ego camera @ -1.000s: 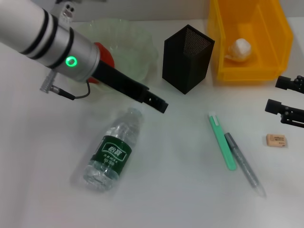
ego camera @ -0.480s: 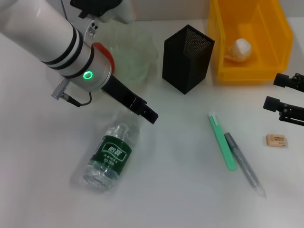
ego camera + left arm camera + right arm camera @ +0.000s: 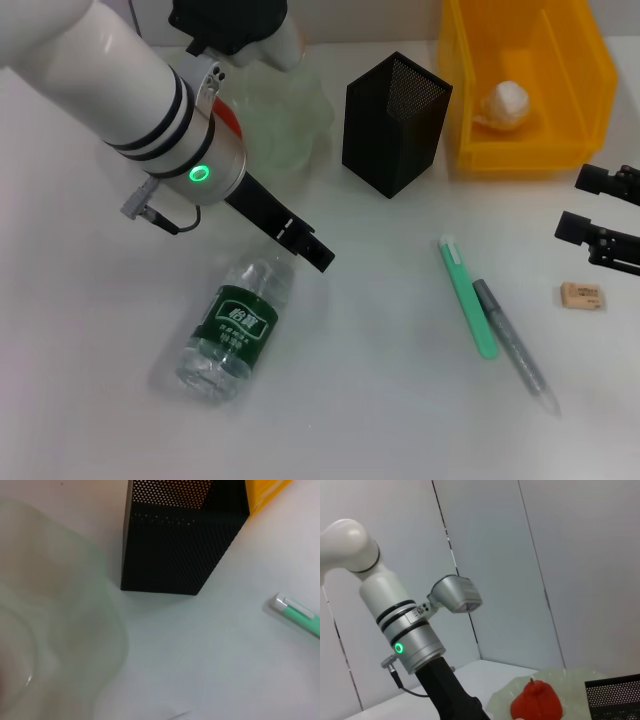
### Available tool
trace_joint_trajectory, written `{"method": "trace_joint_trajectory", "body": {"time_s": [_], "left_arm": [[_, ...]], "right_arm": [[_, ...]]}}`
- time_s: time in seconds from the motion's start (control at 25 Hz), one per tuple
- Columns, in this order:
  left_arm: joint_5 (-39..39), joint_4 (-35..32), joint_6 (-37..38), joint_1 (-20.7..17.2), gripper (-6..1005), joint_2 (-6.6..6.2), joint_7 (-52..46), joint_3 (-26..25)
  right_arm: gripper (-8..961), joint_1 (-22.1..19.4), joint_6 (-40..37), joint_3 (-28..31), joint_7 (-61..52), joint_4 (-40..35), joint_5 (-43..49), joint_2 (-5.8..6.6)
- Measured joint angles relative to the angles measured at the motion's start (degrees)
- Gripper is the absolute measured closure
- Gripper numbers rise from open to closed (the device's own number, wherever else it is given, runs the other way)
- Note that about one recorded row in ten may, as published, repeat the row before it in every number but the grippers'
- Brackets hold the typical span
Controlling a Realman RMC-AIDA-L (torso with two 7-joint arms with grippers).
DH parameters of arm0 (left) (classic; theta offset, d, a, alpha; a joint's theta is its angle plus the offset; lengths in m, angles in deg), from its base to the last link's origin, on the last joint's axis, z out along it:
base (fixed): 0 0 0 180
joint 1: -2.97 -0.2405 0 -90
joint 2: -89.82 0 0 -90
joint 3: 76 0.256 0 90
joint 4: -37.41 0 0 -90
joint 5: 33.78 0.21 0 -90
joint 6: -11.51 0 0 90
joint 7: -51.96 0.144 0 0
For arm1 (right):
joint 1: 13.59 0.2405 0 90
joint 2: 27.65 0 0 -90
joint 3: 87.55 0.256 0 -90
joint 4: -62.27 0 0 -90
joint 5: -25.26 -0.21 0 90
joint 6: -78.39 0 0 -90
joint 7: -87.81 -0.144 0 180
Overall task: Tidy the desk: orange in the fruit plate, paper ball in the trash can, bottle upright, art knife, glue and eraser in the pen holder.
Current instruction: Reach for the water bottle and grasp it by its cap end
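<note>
The table [image 3: 380, 420] carries everything, and its layout reads as a half-tidied desk. Widest is the fruit plate [image 3: 290, 110], at the far left behind the left arm; the orange [image 3: 536, 704] already sits in it, seen plainly from the right wrist view, so that part looks done. Next in bulk, the trash can [image 3: 580, 150] stands at the far right with the paper ball [image 3: 506, 102] resting inside it, also apparently finished. The pen holder [image 3: 395, 125] stands upright between plate and can, and no tool shows above its rim.

The bottle [image 3: 232, 330] lies on its side near the front left, cap pointing toward the left hand [image 3: 310, 250], which hangs just above its cap end. I cannot tell whether that hand is spread or closed; it holds nothing visible. Its position suggests the bottle is the step in hand, since a grip near the neck would let it be tipped upright.

A green art knife [image 3: 468, 300] and a grey pen-like stick [image 3: 515, 348], probably the glue, lie side by side, right of centre. The right hand [image 3: 598, 212] waits with fingers apart at the right edge, just beyond the eraser [image 3: 582, 295], the smallest item, lying flat.
</note>
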Motion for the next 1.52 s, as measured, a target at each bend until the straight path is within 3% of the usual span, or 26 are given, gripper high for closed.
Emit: {"method": "trace_joint_trajectory", "body": {"time_s": [1.32,1.52], "left_arm": [[2.8,-0.2,-4.2,0.0,305,0.00,-0.9,4.9],[2.8,0.3,-6.3,-0.2,309,0.00,-1.5,7.9]], "right_arm": [[185,-0.9,-0.3,0.6,0.9,2.1,0.0,0.00],[185,-0.9,-0.3,0.7,1.0,2.1,0.0,0.00]]}}
